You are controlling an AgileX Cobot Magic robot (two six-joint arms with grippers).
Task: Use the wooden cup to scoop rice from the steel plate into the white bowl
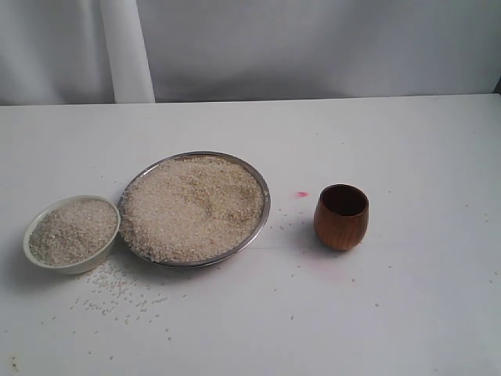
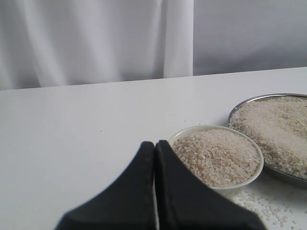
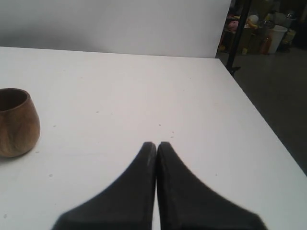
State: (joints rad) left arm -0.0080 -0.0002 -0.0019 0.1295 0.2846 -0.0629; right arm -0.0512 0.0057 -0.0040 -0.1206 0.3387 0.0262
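Observation:
The steel plate sits mid-table, heaped with rice. Touching its left side stands the white bowl, also full of rice. The wooden cup stands upright and empty to the plate's right. Neither gripper shows in the exterior view. In the left wrist view my left gripper is shut with nothing in it, just short of the white bowl, with the steel plate beyond. In the right wrist view my right gripper is shut and empty, away from the wooden cup.
Loose rice grains lie scattered on the white table in front of the bowl. A small pink mark sits between plate and cup. The table's edge drops off beyond the right gripper, and a white curtain hangs behind.

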